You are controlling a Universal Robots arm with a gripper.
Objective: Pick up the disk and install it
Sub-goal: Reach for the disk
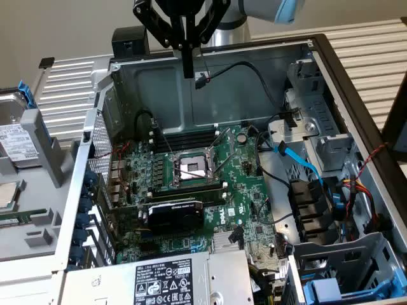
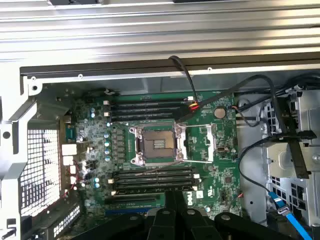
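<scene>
One clenched, empty pincer [image 1: 188, 71] hangs above the motherboard [image 1: 251, 213] (disk [image 1: 16, 143] at the exterior view's left).

Open room above motherboard [image 1: 245, 213] — loose cables [image 1: 297, 159], drive cage [image 1: 318, 121] at the exterior view's right

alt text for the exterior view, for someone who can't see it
A black gripper, fingers shut and holding nothing, hangs above an open computer case. Inside lies a green motherboard with a bare processor socket. The disk, silver with a white label, lies outside the case at the exterior view's left edge.
</scene>
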